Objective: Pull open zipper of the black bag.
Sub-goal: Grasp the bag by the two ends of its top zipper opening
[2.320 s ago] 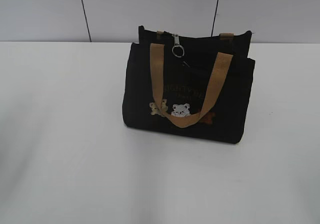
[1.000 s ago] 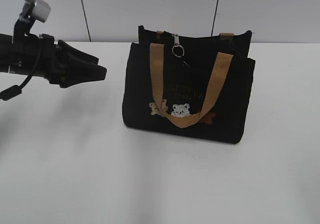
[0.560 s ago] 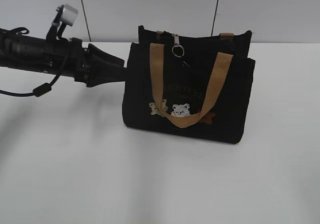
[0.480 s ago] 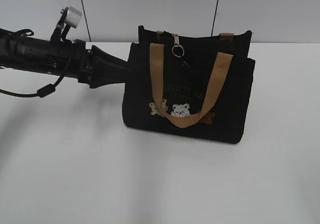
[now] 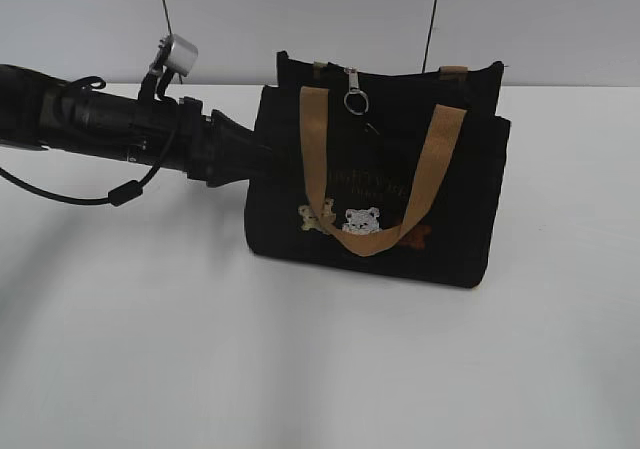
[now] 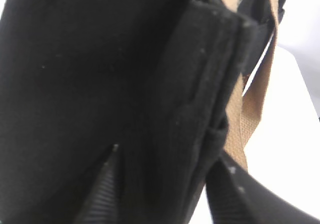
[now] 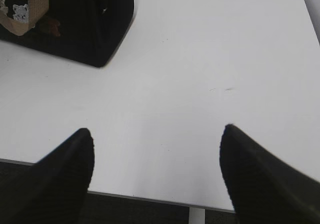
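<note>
From where I stand, the right gripper hangs spread and empty over bare table, well apart from the black bag, which stands past it with nothing of its contents showing. The left gripper straddles the bag's end at nine o'clock; gripping or not, I cannot tell. The zipper pull lies along the top toward nine o'clock, so the left arm is nearer.
</note>
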